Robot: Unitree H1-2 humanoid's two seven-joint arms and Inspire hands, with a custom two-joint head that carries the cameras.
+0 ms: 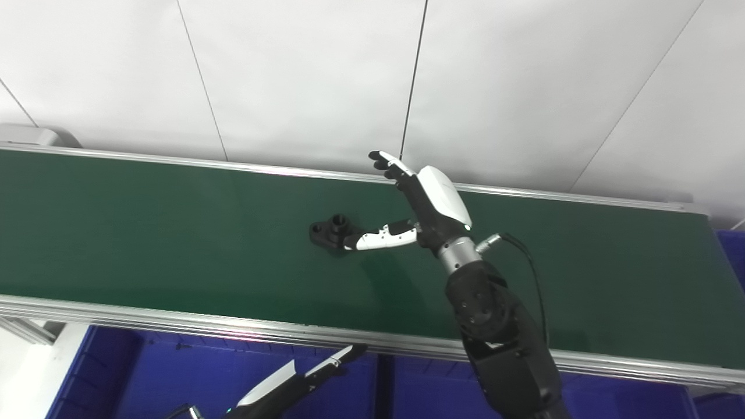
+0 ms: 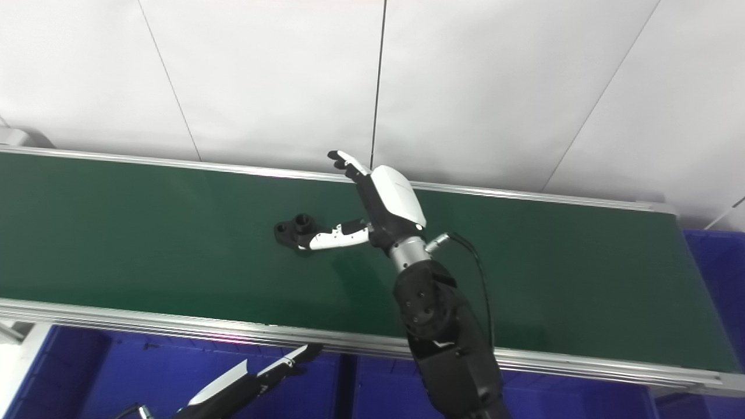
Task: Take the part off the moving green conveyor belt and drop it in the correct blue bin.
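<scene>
Right hand (image 1: pixel 433 203) spread open mid-belt, thumb tip touching black part (image 1: pixel 329 230); nothing gripped. Left hand (image 2: pixel 244 381) low over blue bin (image 1: pixel 192 372), grasp indeterminate.

White wall (image 1: pixel 302 75) fills the whole top half, smooth panels w/ thin dark seams, one running near-vertical at centre, others slanting off to either side. Light is even and flat, no hard shadows on the panels. At far left, a pale grey rounded housing (image 1: pixel 32 135) sits against the wall base. Bottom-left corner shows a patch of white floor (image 1: pixel 26 378) and a bit of silver aluminium frame strut (image 1: pixel 23 330) angling down. Far right edge, a thin diagonal line crosses the wall corner; can't tell what it is.
</scene>
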